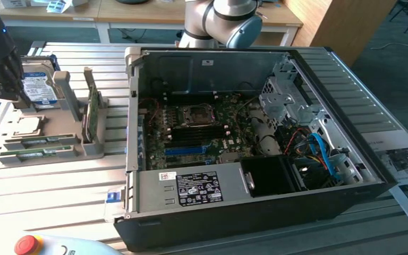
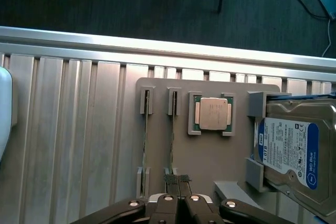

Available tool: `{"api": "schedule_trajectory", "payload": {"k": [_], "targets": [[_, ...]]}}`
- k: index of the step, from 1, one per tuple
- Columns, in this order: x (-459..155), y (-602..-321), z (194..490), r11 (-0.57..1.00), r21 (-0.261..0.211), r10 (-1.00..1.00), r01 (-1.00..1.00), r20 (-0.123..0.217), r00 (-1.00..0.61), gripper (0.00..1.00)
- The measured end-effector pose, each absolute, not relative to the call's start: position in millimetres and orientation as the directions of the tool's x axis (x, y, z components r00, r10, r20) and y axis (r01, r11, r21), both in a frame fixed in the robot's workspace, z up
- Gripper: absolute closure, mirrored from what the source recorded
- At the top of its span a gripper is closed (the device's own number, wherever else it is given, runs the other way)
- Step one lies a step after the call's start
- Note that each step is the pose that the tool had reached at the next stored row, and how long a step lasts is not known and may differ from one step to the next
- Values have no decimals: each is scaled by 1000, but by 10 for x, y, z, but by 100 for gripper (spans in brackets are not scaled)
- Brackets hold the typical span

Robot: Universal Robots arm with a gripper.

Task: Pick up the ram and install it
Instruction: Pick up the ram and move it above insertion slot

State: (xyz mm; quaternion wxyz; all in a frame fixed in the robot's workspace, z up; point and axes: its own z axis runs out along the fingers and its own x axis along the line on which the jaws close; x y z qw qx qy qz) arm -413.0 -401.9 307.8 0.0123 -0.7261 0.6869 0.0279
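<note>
Slatted counter (image 2: 68, 129) holds the parts tray (image 2: 210, 161); my tool (image 2: 179, 179) hangs clenched, empty, near the edge-on ram (image 2: 171, 129), which I judge needs a square, centred straddle.

End effector (image 2: 178, 179) points downward, fingertips pressed together; arm (image 1: 227, 20) extends toward exterior view's left.

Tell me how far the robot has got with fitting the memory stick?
Nothing looks done yet: the ram sits in the holder tray, and the motherboard's memory slots look empty. The gripper hangs over the ram, holding nothing. Picking up and installing remain.
</note>
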Motion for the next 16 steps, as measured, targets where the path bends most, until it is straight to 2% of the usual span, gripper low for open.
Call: {"api": "schedule_trajectory", "payload": {"k": [16], "targets": [[-4130,-4151,3075,-56,20,-997,-998,-57,55,89]]}}
